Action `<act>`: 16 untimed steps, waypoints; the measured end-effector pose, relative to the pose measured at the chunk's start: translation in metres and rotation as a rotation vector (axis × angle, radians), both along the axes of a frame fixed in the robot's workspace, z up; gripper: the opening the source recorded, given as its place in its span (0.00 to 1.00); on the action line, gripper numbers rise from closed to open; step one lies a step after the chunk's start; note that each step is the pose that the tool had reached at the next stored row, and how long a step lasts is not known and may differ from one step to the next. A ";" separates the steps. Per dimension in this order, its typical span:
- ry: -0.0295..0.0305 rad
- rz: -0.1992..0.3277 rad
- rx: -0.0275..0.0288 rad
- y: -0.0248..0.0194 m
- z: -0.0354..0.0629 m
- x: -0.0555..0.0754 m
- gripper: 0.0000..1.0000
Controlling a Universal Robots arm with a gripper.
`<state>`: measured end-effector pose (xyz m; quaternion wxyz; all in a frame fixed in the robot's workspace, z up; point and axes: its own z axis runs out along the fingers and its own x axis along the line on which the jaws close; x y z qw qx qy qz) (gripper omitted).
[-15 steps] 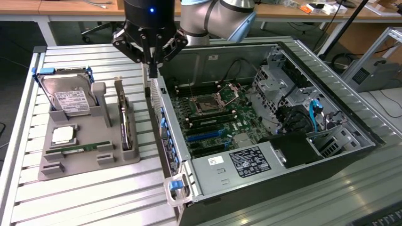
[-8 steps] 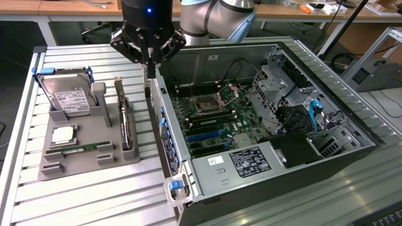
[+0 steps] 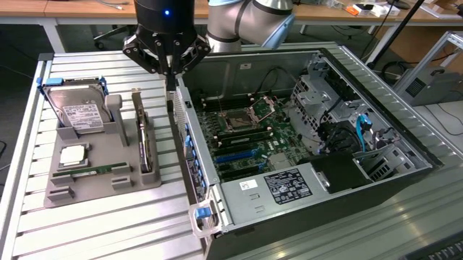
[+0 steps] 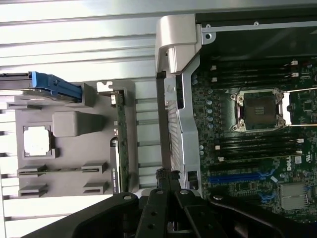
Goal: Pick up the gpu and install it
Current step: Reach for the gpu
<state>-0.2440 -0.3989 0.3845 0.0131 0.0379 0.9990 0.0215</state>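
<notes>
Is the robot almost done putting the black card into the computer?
Not yet. Done: nothing shows as finished; the gpu stands on edge in the grey holder beside the open computer case. In hand: nothing; the end effector is shut and empty, above the case's edge near the card. Left: picking it up and installing it; the blue slots are bare.

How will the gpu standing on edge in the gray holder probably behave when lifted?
The gpu is a thin flat board, so it likely lifts stiff and light. Standing on edge in the gray holder, it may tip if nudged sideways. Its bare circuit side looks fragile.
</notes>
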 end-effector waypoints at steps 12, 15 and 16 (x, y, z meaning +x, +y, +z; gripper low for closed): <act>0.0000 0.000 0.0000 0.0000 -0.0008 -0.007 0.11; 0.0000 0.000 0.0000 0.0000 -0.0009 -0.008 0.11; 0.0000 0.000 0.0000 0.0000 -0.0009 -0.008 0.11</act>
